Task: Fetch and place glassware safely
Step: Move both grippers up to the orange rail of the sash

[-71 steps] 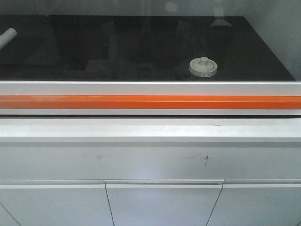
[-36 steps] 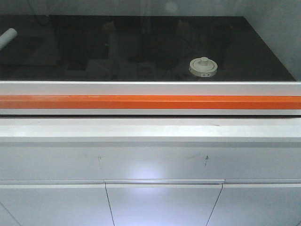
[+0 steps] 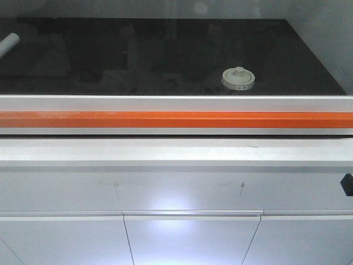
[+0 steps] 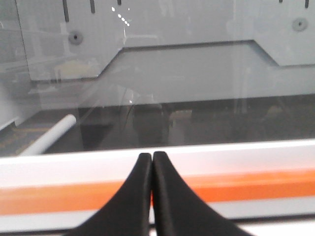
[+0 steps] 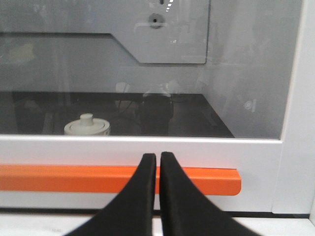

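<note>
1 jar (image 3: 238, 78) behind orange bar (image 3: 176, 120), right of centre | 1 tube (image 3: 8, 43) behind bar, far left | left end effector (image 4: 152, 157) closed | right end effector (image 5: 158, 157) closed

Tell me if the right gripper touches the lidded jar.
Apart. Right wrist view shows the right gripper outside the white frame, the jar behind the glass.
</note>
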`<state>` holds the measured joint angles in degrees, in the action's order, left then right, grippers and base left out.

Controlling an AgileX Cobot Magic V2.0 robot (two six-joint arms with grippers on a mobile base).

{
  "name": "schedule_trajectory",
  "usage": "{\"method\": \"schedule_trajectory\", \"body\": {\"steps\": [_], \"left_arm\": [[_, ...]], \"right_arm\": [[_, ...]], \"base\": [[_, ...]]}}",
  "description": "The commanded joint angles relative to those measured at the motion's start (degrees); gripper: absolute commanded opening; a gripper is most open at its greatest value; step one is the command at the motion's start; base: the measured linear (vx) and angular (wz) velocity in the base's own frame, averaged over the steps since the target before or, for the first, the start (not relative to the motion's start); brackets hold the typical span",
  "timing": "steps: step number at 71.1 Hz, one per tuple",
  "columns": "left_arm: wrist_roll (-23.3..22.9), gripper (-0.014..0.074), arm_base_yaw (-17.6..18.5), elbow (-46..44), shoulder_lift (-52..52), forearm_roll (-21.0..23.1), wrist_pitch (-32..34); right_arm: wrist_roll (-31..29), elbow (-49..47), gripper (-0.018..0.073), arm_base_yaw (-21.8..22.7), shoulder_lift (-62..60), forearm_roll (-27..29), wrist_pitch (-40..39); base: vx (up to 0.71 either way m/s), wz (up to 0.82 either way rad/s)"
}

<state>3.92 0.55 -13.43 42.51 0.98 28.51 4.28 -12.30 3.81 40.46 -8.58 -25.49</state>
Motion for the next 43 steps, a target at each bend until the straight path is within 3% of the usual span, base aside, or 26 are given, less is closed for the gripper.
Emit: {"method": "schedule_trajectory", "body": {"steps": [1,21,43], "left_arm": [[-0.15,-0.0007,0.39,1.13,1.26,0.2,6.97],[-0.07,-0.0007,2.3,2.72,6.59,0.64,13.06],[-0.17,-0.0007,2.3,2.4,18.41,0.64,25.65]], "right_arm": [[-0.13,-0.02,-0.0001,0.45,0.64,-3.07,-6.38],[-0.19,0.34,-0.0001,0.45,10.91,-5.19,-13.54],[-0.39,0.34,-0.0001,0.45,28.42,-5.19,-32.77]], "base": [[0.0,0.0],[0.0,0.0],[0.0,0.0]]}}
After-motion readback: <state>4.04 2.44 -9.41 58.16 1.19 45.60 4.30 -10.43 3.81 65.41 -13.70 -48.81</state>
